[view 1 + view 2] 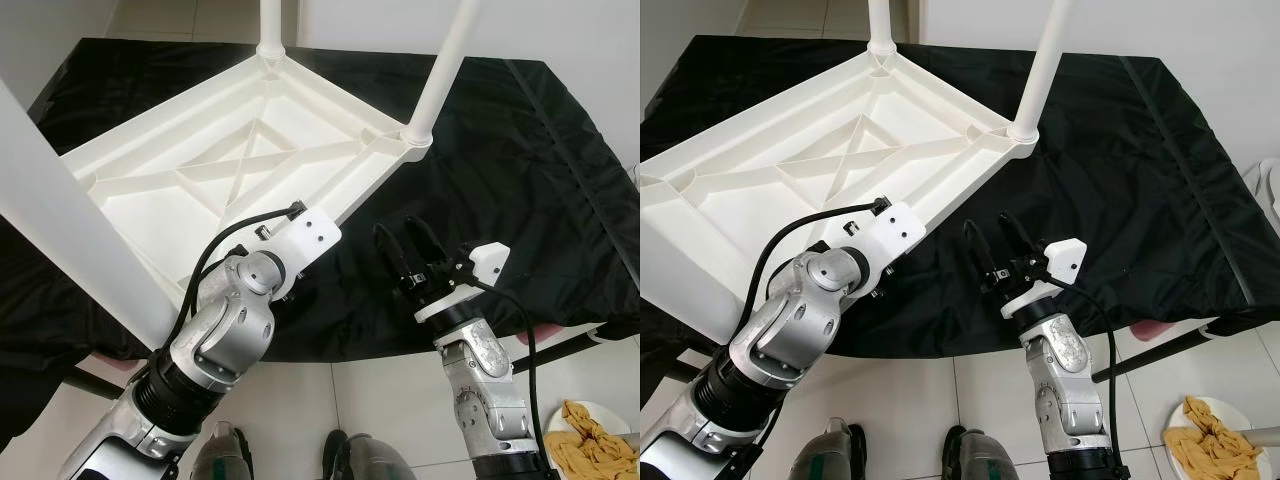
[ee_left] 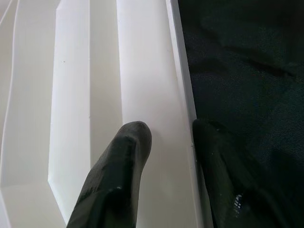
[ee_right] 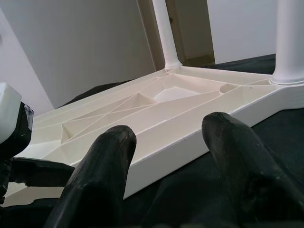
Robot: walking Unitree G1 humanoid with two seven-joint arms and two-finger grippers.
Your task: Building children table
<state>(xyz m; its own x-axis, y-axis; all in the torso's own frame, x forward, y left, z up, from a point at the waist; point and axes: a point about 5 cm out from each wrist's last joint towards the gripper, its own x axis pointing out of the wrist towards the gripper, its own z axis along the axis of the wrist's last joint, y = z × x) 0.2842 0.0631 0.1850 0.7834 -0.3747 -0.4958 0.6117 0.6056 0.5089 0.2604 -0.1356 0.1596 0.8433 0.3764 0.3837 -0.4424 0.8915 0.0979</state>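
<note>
- While the white plastic children's table (image 1: 250, 170) lies upside down on the black-draped worktop (image 1: 520, 180), legs up, the left pincer (image 2: 164, 142) straddles its near rim, one finger inside, one outside.
- Grip looks shallow; a pull could slip it off.
- Right pincer (image 1: 410, 250) hovers spread, empty, near that rim; it could nudge the table off.

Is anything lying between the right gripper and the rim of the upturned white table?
Nothing visible does. The right gripper hangs open over bare black cloth, its fingers aimed at the near rim of the upturned white table. The left gripper already straddles that rim further along, out of the way.
</note>
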